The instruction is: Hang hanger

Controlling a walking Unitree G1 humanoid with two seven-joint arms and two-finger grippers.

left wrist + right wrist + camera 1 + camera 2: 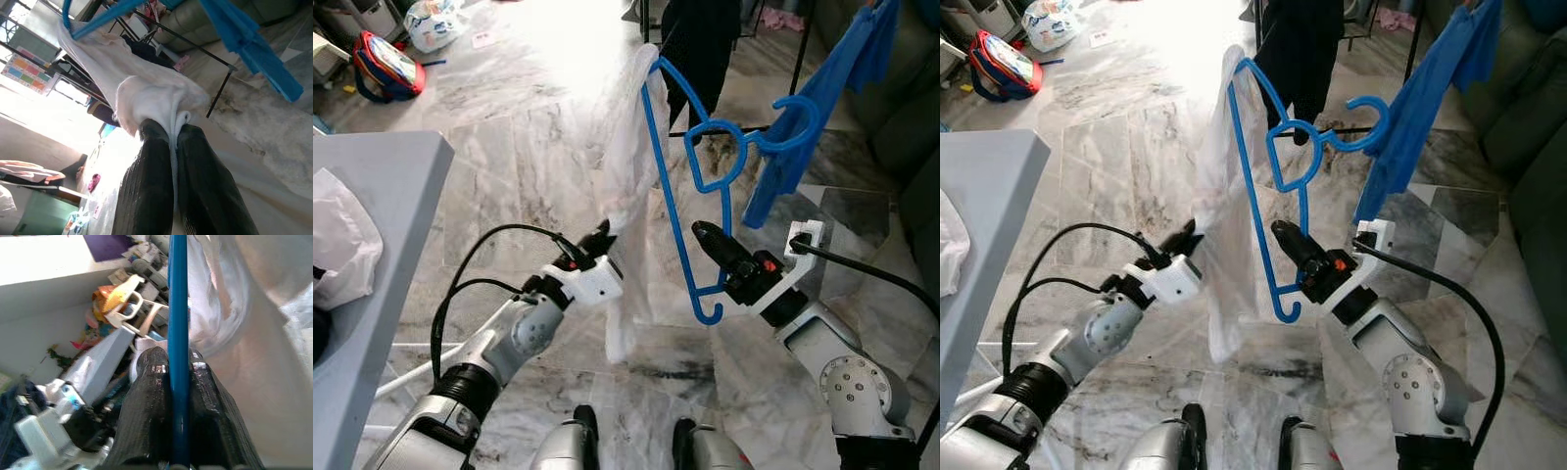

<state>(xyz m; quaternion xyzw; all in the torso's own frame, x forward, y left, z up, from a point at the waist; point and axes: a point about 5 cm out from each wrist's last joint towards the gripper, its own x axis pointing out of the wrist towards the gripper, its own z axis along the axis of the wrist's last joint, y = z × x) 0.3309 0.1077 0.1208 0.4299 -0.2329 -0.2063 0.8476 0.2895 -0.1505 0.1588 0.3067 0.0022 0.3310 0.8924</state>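
Right gripper [705,235] jaws clenched on blue hanger [677,211] shoulder arm, hanger on its side, mid-air. Left gripper [603,233] jaws pinch white garment [631,147] draped on hanger. Rack mostly cut off at top.

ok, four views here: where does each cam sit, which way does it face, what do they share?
Left eye: head, looking forward and down; both silver arms, blue hanger, white garment, marble floor.
Right eye: same head, same scene, slightly offset.
Left wrist: along left gripper, fingers pinching the white garment.
Right wrist: along right gripper, fingers clamped on the blue hanger's shoulder arm.
Shared: hanger and garment show in all four.
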